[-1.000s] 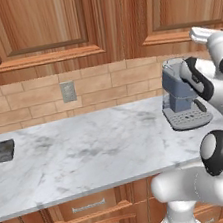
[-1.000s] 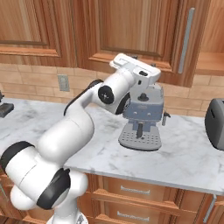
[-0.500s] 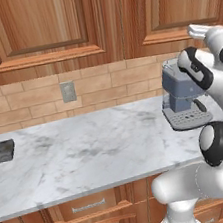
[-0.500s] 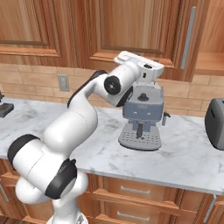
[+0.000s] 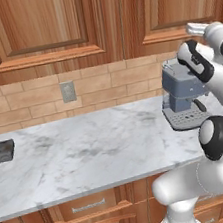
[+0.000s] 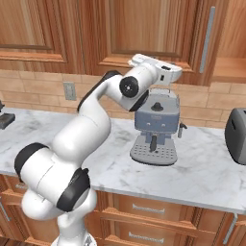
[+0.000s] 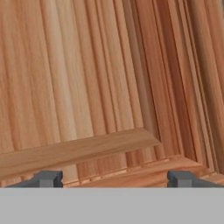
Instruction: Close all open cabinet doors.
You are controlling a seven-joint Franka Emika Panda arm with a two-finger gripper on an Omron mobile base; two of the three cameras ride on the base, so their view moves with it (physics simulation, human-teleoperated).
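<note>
Above the coffee machine (image 6: 156, 126), my gripper (image 7: 114, 178) faces a cabinet door (image 7: 87, 87) up close, fingers spread wide, holding nothing.

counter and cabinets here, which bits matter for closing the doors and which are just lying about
Belongs to the job:
- cabinet doors above the counter, with the long silver bar handle
- claw, fingers apart, right up against a door panel

Just lying about:
- coffee machine
- toaster
- small dark block at the counter's left end
- wall outlet
</note>
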